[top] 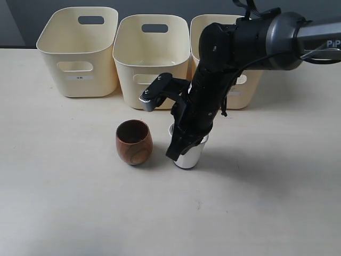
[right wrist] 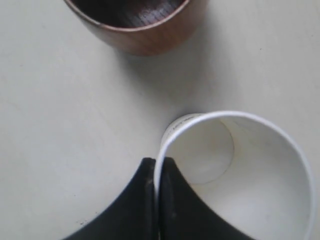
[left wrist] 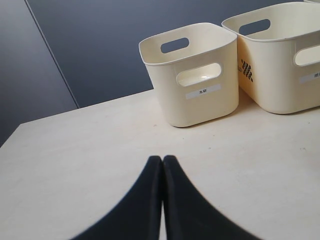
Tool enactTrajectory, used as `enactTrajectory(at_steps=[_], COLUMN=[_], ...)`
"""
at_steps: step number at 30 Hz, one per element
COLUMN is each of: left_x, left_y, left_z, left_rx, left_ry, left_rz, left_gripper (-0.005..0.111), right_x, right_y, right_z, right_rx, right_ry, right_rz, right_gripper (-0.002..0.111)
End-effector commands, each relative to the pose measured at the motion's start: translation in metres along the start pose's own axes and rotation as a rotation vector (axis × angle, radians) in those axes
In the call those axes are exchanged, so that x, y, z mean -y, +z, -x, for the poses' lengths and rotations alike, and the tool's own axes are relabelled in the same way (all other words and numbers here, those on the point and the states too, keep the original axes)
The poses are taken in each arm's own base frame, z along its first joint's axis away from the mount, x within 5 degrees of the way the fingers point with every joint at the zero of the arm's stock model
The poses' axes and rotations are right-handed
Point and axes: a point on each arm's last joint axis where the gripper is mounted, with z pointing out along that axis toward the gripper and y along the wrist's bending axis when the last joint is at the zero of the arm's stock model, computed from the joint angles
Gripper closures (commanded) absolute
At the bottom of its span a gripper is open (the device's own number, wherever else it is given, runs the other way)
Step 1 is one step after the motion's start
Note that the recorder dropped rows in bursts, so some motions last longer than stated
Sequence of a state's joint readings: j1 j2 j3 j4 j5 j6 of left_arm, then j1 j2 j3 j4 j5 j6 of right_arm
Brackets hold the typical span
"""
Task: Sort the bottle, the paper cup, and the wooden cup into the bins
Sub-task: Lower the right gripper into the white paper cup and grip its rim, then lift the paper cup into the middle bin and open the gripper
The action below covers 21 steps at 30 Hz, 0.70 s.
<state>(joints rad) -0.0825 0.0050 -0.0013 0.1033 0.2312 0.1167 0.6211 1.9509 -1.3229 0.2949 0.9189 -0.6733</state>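
**Ann:** Bare table (top: 80, 213) fills the front of the exterior view. Behind it the wooden cup (top: 134, 141) stands upright, and just beside it the paper cup (top: 190, 153) sits under the right gripper (top: 181, 152). Three bins (top: 79, 50) line the back edge. I see no bottle anywhere.

**Ben:** And the left wrist view?

**Ann:** Left gripper (left wrist: 162, 200) with its jaws pressed together on nothing, hanging over the table and facing a bin (left wrist: 192, 72) well away from the cups.

**Ben:** Right wrist view?

**Ann:** Right gripper (right wrist: 156, 205) pinches the paper cup's (right wrist: 240, 175) rim wall, one finger inside and one outside. The wooden cup (right wrist: 137, 25) is near, not touching.

**Ben:** Risks?

**Ann:** I'd judge the thin wall may crease or slip from so narrow a pinch on lifting. A sideways swing could also knock the wooden cup over, and the bin labels are too small to read, so the wrong bin is possible.
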Motion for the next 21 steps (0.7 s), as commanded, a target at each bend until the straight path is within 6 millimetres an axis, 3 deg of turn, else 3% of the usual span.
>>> enactTrajectory(at_steps=[1,6,10,21], left_x=[0.000,0.000,0.000,0.000], left_y=[0.000,0.000,0.000,0.000], left_z=[0.000,0.000,0.000,0.000], left_rx=[0.009,0.009,0.009,0.009], left_ry=[0.000,0.000,0.000,0.000], left_rz=[0.005,0.005,0.005,0.005], left_gripper=[0.107,0.107,0.107,0.107], right_x=[0.000,0.001,-0.002,-0.019], right_y=[0.000,-0.003,-0.019,-0.099], right_z=[-0.001,0.001,0.003,0.009], right_rx=[-0.006,0.014,0.066,0.329], right_ry=[-0.001,-0.004,-0.014,-0.057], right_rz=[0.009,-0.008,-0.039,-0.194], right_gripper=[0.108,0.108,0.108,0.108])
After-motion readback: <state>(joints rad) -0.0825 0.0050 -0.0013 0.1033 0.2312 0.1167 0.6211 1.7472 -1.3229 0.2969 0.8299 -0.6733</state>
